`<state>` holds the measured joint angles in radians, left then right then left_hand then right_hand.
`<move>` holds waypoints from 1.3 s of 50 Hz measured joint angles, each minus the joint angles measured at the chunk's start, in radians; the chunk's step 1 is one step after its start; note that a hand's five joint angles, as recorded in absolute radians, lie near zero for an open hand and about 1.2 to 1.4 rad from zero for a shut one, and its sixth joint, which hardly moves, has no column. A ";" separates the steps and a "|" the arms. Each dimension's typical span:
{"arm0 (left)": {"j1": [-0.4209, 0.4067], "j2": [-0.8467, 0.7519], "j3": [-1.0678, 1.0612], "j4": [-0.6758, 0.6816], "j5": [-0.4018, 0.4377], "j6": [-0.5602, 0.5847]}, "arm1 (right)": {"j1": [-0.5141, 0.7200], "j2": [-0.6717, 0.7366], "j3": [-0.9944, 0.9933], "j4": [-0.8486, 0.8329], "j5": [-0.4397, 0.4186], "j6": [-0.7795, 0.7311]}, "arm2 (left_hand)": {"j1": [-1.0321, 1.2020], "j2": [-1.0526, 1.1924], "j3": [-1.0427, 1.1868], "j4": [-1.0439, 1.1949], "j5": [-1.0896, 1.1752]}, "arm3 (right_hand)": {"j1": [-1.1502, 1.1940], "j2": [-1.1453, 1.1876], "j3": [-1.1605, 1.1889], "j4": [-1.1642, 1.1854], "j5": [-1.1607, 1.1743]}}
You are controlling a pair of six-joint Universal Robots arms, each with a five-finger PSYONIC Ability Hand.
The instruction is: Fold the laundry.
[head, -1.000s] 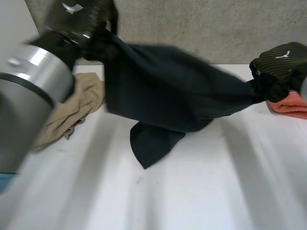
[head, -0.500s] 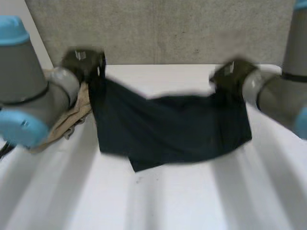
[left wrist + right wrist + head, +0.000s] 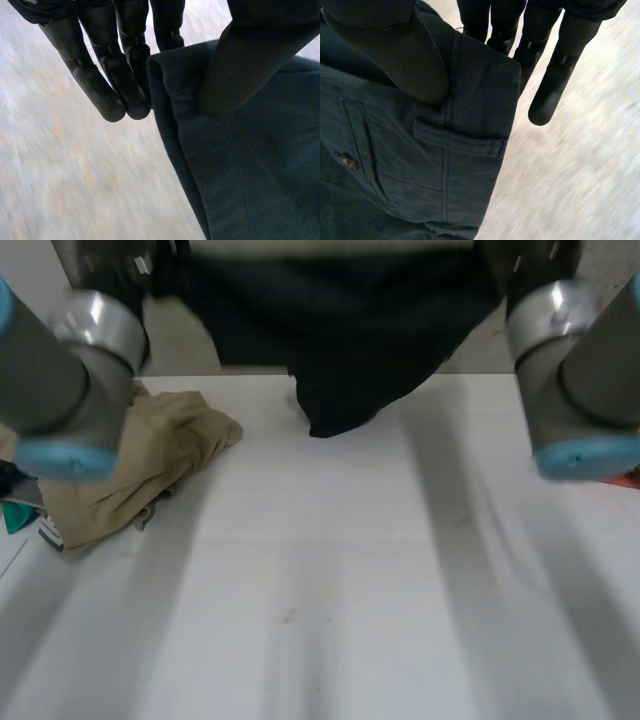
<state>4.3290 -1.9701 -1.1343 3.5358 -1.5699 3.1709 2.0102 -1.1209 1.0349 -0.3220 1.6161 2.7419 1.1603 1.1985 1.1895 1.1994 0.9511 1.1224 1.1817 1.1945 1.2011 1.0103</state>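
Two robot hands are holding one dark garment (image 3: 350, 340) up above the far side of the worktop (image 3: 350, 590). It is hanging between the raised arms, and its lowest fold is dangling close over the worktop's far edge; I cannot tell whether it is touching.

Left robot hand (image 3: 240, 65): it is pinching a seamed edge of the garment between the thumb and the fingers behind the cloth, while the remaining fingers are hanging straight beside that edge, free of it.

Right robot hand (image 3: 395, 55): it is pinching the corner of the waistband (image 3: 480, 90) the same way, thumb pressing just above a belt loop (image 3: 455, 140), with the outer fingers extending clear of the cloth.

A tan garment (image 3: 140, 465) is lying crumpled on the worktop under the left arm, waiting its turn.

Assessment: you are working the spread-out step; no fold is showing yet. Next, you are looking at lowering the garment flat onto the bare middle of the worktop, keeping it taut and both pinches level, and staying off the tan garment.
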 measured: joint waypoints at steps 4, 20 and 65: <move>-0.008 -0.031 -0.183 0.023 0.033 0.006 | -0.014 0.064 0.119 0.025 -0.015 0.004 | 0.000 0.000 0.000 0.000 0.000 | 0.000 0.000 0.000 0.000 0.000; -0.053 0.075 -0.643 -0.220 0.149 0.096 | -0.101 0.052 0.402 0.412 -0.060 -0.161 | 0.000 0.000 0.000 0.000 0.000 | 0.000 0.000 0.000 0.000 0.000; -0.223 -0.452 0.310 -0.347 -0.063 0.464 | -0.275 0.055 0.392 0.225 -0.156 -0.224 | 0.000 0.000 0.000 0.000 0.039 | 0.000 0.000 0.000 0.000 -0.001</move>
<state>4.1058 -2.4217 -0.8243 3.1892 -1.6326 3.6350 1.7350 -1.0662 1.4272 -0.0967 1.4603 2.5183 1.1603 1.1985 1.1895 1.1994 0.9906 1.1224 1.1822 1.1946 1.2013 1.0095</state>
